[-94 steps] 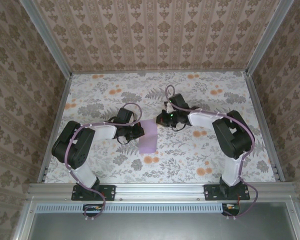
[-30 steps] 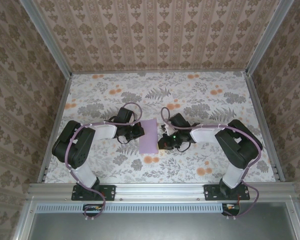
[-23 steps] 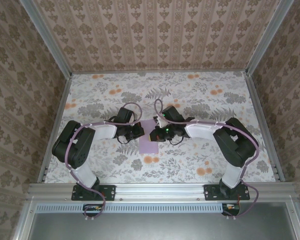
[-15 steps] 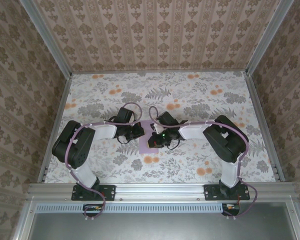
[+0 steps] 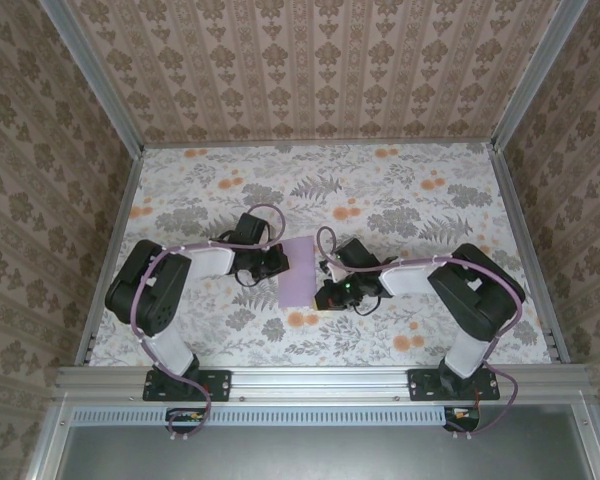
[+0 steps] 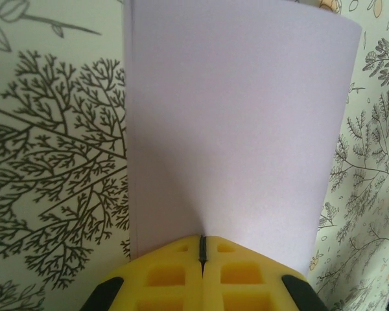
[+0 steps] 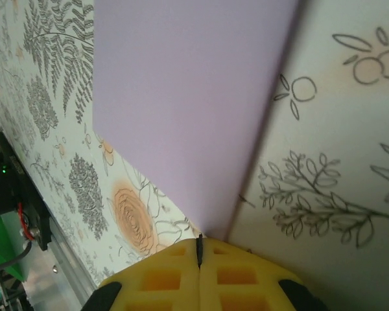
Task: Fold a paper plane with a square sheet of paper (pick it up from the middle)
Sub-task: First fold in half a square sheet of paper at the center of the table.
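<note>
smooth matt paper [image 6: 233, 129], matt printed tablecloth [image 6: 52, 162]

ROBOTICS LAB, TEST CELL: A desk [image 5: 230, 175] under a floral cloth [image 5: 430, 200] is boxed in by panels [image 5: 320, 70] papered in brown damask at 9, 12 and 3 o'clock. Bare aluminium rails [image 5: 92, 80] frame the corners. A slotted aluminium beam [image 5: 320, 378] runs along the near edge at 6 o'clock. Two black-and-white arms are bolted to it, the left arm [image 5: 150, 295] at 7 o'clock and the right arm [image 5: 470, 300] at 5 o'clock, each with lilac cables [image 5: 265, 211] looped along it. The prints look homely, but the metal frame, bolted mounts and exposed wiring mark this as a research rig.
</note>
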Controlling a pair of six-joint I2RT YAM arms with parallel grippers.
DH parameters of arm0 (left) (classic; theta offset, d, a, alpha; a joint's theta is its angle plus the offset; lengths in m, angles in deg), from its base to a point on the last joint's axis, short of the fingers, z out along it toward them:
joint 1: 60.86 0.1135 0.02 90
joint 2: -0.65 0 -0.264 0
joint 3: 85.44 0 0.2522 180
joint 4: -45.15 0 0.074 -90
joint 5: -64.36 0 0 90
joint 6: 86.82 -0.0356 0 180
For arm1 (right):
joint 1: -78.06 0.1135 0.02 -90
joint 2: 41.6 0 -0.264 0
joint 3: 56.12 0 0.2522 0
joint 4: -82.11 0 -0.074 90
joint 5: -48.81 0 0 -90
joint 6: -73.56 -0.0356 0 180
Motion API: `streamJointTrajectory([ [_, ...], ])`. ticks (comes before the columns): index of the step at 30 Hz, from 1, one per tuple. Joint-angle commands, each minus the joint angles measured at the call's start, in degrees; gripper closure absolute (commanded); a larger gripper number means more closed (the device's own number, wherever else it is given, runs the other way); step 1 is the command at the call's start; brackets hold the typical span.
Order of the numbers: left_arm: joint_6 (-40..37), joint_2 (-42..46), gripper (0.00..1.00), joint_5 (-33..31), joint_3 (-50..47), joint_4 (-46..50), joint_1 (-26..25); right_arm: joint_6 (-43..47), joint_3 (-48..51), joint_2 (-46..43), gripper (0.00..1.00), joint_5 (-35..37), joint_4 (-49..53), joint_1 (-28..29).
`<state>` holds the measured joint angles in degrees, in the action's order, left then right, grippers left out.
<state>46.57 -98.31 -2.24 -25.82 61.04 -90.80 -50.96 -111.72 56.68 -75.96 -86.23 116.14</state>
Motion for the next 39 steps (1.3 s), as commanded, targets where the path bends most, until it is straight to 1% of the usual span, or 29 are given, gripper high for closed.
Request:
streamJointTrajectory([
  [1,-4.4,-4.9,1.0,-8.1,-1.4,12.3,0.0,0.8,-4.4,-4.3,1.0,0.0,2.9,-0.8],
  [4,-7.1,-3.0,1.0,-7.5,0.4,12.7,-0.1,1.1,-9.5,-2.7,1.0,3.5,4.7,-2.0],
  [7,-9.9,-1.2,1.0,-6.3,1.8,12.1,-0.2,-0.7,-14.1,2.9,1.0,5.8,5.2,-4.1],
  [11,-12.7,0.5,1.0,-4.8,3.6,12.0,-0.5,-1.7,-18.5,8.6,1.0,7.1,4.1,-5.2],
  [13,-13.7,0.7,1.0,-3.9,4.2,11.8,-0.7,-1.6,-22.3,11.6,1.0,7.3,4.7,-5.3],
  [18,-13.7,2.0,1.0,-2.8,4.9,11.2,-1.2,-2.2,-28.8,17.6,1.0,9.2,7.9,-5.5],
  [22,-11.9,4.9,1.0,-2.5,4.1,10.5,-2.1,-3.0,-29.5,19.2,1.0,13.0,11.5,-5.7],
  [25,-9.6,7.5,1.0,-3.4,2.8,10.0,-3.4,-4.6,-28.0,18.7,1.0,16.9,14.2,-6.2],
  [29,-5.9,10.8,1.0,-5.3,1.2,9.4,-6.2,-8.4,-25.7,16.4,1.0,22.7,20.5,-6.7],
  [33,-1.8,12.9,1.0,-6.6,0.1,7.5,-10.3,-13.3,-19.5,10.9,1.0,26.0,20.5,-6.7],
  [36,1.4,13.1,1.0,-7.3,-0.6,5.0,-13.3,-13.4,-14.9,6.3,1.0,23.3,14.4,-6.9],
  [39,4.7,11.5,1.0,-7.0,-1.2,0.2,-16.2,-8.9,-12.7,3.2,1.0,14.3,6.8,-8.4],
])
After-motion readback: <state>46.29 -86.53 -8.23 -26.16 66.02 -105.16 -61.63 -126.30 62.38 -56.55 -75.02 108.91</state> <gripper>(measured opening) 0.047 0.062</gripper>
